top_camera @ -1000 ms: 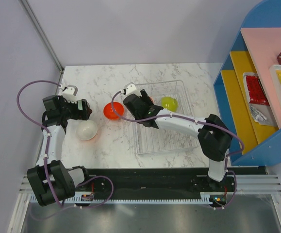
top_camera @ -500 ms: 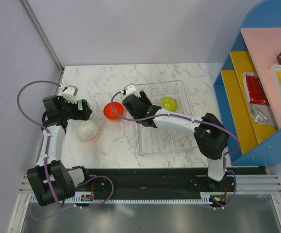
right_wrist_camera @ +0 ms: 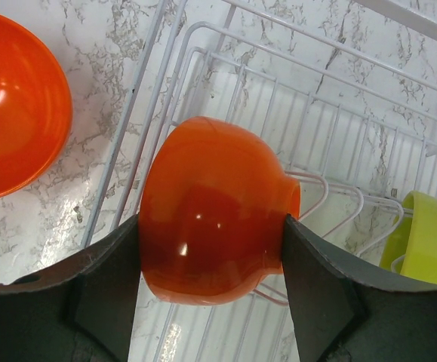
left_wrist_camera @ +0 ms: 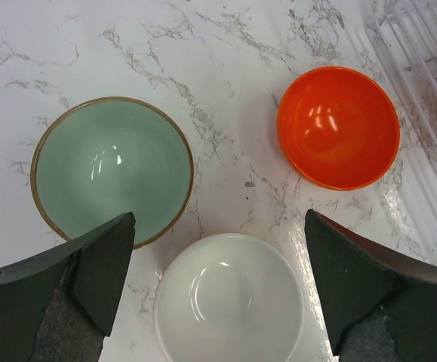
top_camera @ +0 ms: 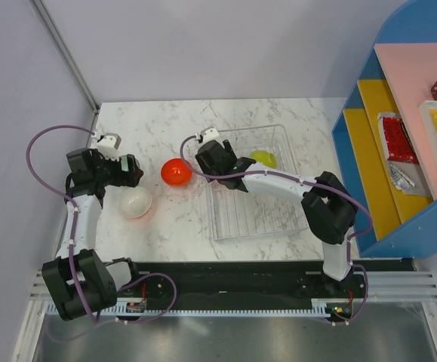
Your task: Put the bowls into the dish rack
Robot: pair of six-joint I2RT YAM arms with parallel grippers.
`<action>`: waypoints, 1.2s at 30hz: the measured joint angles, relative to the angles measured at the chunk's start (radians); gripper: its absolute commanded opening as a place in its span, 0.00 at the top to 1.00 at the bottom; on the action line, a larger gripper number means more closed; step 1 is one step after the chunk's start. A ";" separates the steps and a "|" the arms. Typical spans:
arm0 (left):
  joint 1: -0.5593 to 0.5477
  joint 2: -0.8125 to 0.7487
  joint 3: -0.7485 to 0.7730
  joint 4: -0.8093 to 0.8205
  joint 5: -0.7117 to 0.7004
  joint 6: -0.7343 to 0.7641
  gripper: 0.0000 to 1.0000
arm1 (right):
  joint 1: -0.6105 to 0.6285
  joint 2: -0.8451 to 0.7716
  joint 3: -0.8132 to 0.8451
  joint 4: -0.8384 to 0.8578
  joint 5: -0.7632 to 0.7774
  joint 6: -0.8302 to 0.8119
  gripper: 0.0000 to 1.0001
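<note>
right pincer: mine, clamped on the held orange bowl, one finger at its rim, the other at its foot.
held orange bowl: on its side, foot ring pointing at the lime-green bowl; over the left end of the dish rack, just by the wire prongs. Can't tell if it touches the ribs.
lime-green bowl: in the rack's far part, propped on edge.
left pincer: my fingers stand wide apart, gripping nothing, hanging above the bench.
mint bowl: upright on the bench, below my left finger.
white bowl: upright, just beside the mint one.
red-orange bowl: upright on the bench, just left of the rack.
</note>
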 measured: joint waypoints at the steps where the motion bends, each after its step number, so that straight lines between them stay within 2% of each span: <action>1: 0.000 0.000 0.000 0.000 0.000 0.000 0.00 | -0.003 0.000 0.000 0.000 -0.004 0.001 0.95; 2: 0.001 0.000 0.000 0.000 0.000 0.000 0.00 | -0.003 0.000 0.002 -0.002 -0.006 0.001 0.90; 3: 0.002 0.000 0.000 0.000 0.000 0.000 0.00 | -0.004 0.000 0.002 -0.003 -0.007 0.001 0.76; 5: 0.002 0.000 0.000 0.000 0.000 0.000 0.00 | -0.005 0.000 0.008 -0.013 -0.010 0.000 0.57; 6: 0.003 0.000 0.000 0.000 0.000 0.000 0.00 | -0.005 0.000 0.012 -0.018 -0.012 0.000 0.41; 10: 0.004 0.000 0.000 0.000 0.000 0.000 0.00 | -0.007 0.000 0.023 -0.036 -0.027 -0.002 0.16; 11: 0.004 0.000 0.000 0.000 0.000 0.000 0.00 | -0.008 0.000 0.026 -0.040 -0.029 -0.002 0.06; 12: 0.004 0.000 0.000 0.000 0.001 0.000 0.00 | -0.009 0.000 0.028 -0.042 -0.035 -0.004 0.02; 26: 0.004 0.016 0.000 0.001 0.025 0.000 0.00 | -0.010 -0.015 0.047 -0.074 -0.048 -0.052 0.02; 36: -0.001 0.153 0.032 0.000 0.044 0.011 0.00 | -0.015 -0.173 0.078 -0.077 0.064 -0.187 0.02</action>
